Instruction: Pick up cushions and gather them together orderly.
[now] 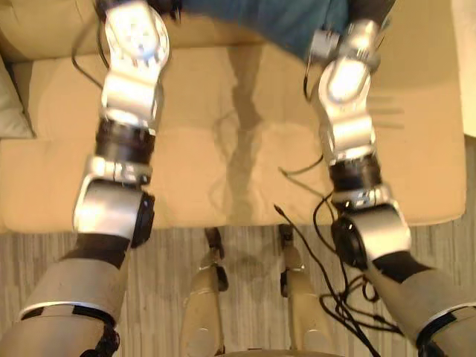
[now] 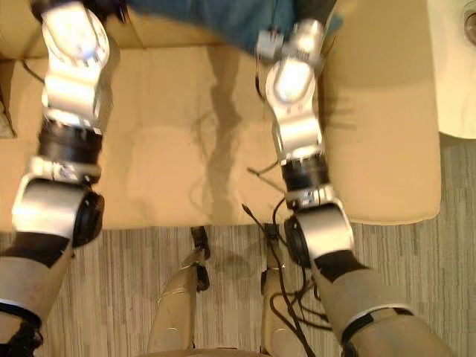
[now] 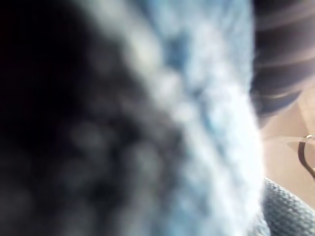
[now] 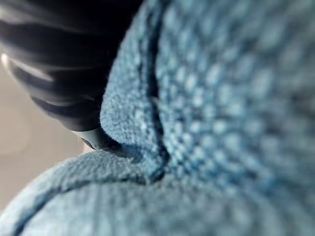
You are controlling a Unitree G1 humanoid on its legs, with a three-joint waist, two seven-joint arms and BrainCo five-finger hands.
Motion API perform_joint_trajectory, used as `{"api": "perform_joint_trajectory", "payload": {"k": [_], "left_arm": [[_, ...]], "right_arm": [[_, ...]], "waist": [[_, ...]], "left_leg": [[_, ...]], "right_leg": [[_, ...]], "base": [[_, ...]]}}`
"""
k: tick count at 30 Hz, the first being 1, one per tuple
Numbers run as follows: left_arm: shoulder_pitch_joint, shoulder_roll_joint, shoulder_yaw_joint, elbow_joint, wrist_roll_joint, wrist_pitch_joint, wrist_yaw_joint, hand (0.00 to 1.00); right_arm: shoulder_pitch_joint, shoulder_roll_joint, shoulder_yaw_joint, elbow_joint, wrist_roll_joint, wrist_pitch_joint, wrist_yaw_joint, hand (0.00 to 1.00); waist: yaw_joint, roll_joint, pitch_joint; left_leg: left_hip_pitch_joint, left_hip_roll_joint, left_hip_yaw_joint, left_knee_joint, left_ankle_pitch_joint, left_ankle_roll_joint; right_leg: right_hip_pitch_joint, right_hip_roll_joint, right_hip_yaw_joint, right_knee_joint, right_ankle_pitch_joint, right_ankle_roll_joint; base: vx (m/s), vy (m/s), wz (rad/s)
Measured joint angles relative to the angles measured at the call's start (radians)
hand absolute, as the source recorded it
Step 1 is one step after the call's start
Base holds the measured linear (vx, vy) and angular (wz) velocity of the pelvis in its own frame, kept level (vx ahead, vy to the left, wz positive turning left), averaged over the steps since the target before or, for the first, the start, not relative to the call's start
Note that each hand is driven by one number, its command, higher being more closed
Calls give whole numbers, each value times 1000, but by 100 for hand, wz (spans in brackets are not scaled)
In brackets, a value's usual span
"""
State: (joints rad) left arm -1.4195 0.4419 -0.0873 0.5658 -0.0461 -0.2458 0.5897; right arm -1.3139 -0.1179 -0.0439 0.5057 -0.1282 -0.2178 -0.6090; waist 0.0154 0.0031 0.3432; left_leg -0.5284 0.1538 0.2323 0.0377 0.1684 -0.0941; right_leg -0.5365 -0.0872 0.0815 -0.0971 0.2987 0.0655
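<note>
A blue knitted cushion [image 1: 268, 22] is held up in the air above the beige sofa seat [image 1: 223, 149], between my two outstretched arms. My left hand [image 3: 280, 49] is at the cushion's left end, with blue fabric [image 3: 206, 98] pressed right up against its dark ribbed cover. My right hand [image 4: 64, 64] is at the cushion's right end; a fold of the cushion [image 4: 221, 98] bulges against its cover. Both hands are sunk into or hidden behind the cushion.
A pale cushion [image 1: 11, 104] rests at the sofa's left edge. The wide seat runs below the arms to the front edge, where the striped carpet [image 1: 245, 245] begins. A white rounded object [image 2: 457, 67] stands past the sofa's right end.
</note>
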Motion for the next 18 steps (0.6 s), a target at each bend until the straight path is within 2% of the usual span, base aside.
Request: {"api": "perform_joint_trajectory", "payload": {"k": [3,4,7,10,13,18], "left_arm": [[-95,7,20,136,-3,-4,3,0],[-136,7,20,217,-17,-3,-3,0],[-177,7,25,341,-61,11,-26,0],[-176,8,74,398,-86,30,-73,0],[-136,5,119,400,-99,35,-114,0],[49,-52,232,400,-105,40,-173,0]], "right_arm": [[-119,-45,0,156,13,-2,2,0],[-164,-69,0,247,52,0,26,0],[-196,-110,3,352,129,7,94,0],[-195,-128,14,380,188,9,164,0],[-177,-136,36,380,221,10,202,0],[-58,-124,87,377,254,35,221,0]], "waist": [[1,0,3],[0,2,9],[4,-1,46],[5,0,69],[8,0,90],[9,-2,100]], "left_leg": [[3,-7,-21,-94,61,-1],[4,-9,-35,-132,84,-1],[-22,-13,-49,-133,87,0],[-82,-15,-71,-133,109,2],[-135,-12,-85,-132,117,1],[-167,-10,-85,-132,116,1]], "right_leg": [[-24,10,-26,0,1,-1],[-31,11,-40,-1,1,-1],[-47,8,-59,-1,1,-1],[-90,5,-84,-1,1,-1],[-133,6,-103,-1,3,-1],[-165,6,-105,-1,7,1]], "base": [[-61,-20,23],[-54,-11,27],[-46,28,21],[-37,35,19],[-18,58,16],[14,78,1]]}}
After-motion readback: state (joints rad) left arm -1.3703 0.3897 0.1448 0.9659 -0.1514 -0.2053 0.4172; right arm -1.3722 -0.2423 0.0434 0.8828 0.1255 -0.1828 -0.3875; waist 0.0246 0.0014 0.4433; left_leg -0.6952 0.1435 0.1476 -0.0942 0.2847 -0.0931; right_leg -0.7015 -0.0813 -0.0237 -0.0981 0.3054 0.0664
